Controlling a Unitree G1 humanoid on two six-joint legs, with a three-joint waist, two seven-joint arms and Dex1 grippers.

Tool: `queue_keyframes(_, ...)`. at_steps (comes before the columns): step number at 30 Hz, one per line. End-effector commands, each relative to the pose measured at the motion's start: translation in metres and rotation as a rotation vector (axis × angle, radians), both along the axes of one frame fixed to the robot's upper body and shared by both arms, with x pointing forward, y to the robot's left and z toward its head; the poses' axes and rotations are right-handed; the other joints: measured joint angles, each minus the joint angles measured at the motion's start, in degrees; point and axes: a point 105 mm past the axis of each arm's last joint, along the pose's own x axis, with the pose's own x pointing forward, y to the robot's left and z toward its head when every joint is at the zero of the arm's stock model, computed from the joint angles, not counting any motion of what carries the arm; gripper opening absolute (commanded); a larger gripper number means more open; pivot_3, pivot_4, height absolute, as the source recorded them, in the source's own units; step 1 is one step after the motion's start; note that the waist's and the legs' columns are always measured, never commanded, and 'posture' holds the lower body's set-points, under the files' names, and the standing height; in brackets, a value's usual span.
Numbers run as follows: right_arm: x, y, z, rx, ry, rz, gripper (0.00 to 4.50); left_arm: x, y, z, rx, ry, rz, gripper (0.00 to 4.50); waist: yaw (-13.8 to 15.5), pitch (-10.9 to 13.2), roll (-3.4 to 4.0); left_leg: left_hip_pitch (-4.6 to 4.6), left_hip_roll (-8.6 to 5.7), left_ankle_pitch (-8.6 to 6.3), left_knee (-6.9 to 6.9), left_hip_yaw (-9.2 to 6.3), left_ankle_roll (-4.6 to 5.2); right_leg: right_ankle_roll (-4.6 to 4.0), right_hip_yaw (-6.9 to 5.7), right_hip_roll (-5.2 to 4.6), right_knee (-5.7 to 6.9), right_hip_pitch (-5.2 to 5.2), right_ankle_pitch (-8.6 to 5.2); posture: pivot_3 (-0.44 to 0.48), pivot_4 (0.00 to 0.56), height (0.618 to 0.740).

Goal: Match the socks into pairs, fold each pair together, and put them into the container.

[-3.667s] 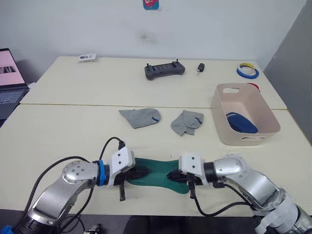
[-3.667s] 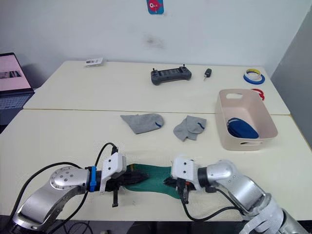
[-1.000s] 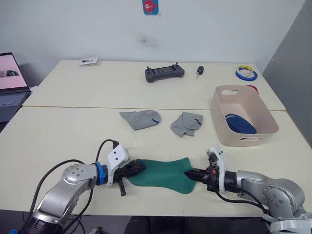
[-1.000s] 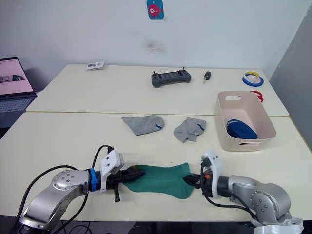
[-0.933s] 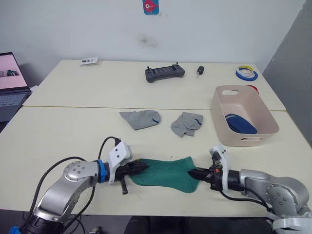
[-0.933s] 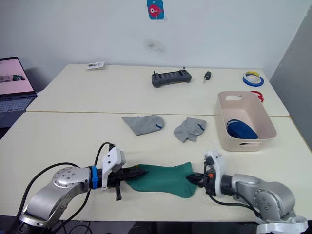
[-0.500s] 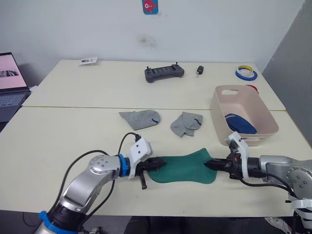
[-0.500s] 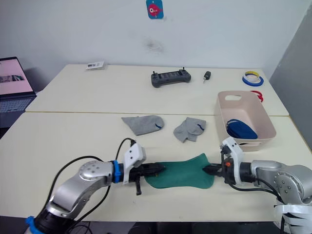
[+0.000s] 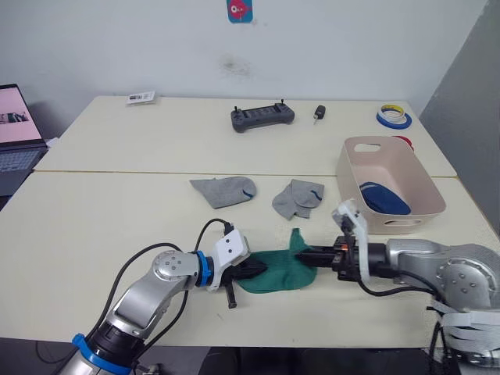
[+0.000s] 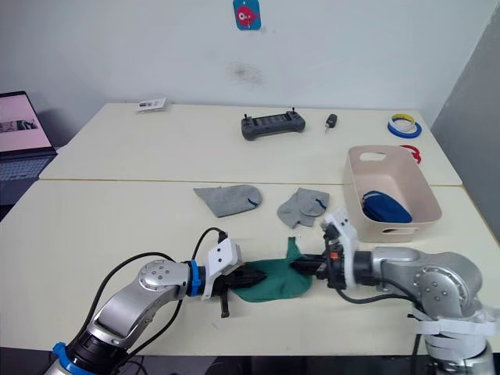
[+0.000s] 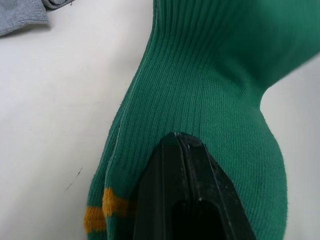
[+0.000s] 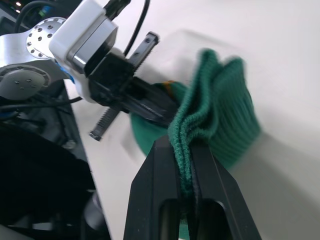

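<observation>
The teal-green socks (image 9: 275,271) lie bunched and folded near the table's front edge, one end raised in a hump. My left gripper (image 9: 251,269) is shut on their toe end with the yellow stripe (image 11: 102,206). My right gripper (image 9: 306,255) is shut on the other end, holding it lifted over the middle (image 12: 181,146). Two grey socks (image 9: 224,190) (image 9: 298,198) lie flat farther back at mid-table. The pink-beige container (image 9: 348,173) stands at the right with blue socks (image 9: 383,198) inside.
A dark handheld controller (image 9: 263,116), a small key fob (image 9: 320,112) and tape rolls (image 9: 395,117) sit along the far table. A laptop (image 9: 16,133) is at the far left. A seam joins the two tables behind the grey socks.
My right gripper has moved left toward the left gripper, carrying its end of the green socks up and over. The socks went from stretched flat to folded and bunched.
</observation>
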Motion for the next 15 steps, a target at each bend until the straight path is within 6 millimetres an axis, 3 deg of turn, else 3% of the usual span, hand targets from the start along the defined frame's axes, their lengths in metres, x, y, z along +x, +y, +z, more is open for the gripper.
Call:
queue_keyframes(1, -0.003, 0.011, -0.001, 0.009, 0.032, 0.01, 0.05, -0.001, 0.007, -0.01, 0.043, 0.023, 0.017, 0.0, 0.01, 0.0, 0.0, 0.0, 0.01, 0.0, 0.0, -0.01, 0.0, 0.0, 0.0, 0.0, 0.02, 0.0, 0.0, 0.0, 0.15, 0.74)
queue_keyframes(15, 0.013, 0.04, -0.028, 0.008, 0.168, -0.074, 0.05, -0.003, 0.009, -0.006, 0.014, 0.023, 0.045, 0.0, -0.08, -0.01, 0.03, 0.01, 0.02, 0.0, -0.02, 0.02, 0.0, 0.0, 0.04, -0.01, 0.05, -0.07, 0.0, 0.0, 0.15, 0.74)
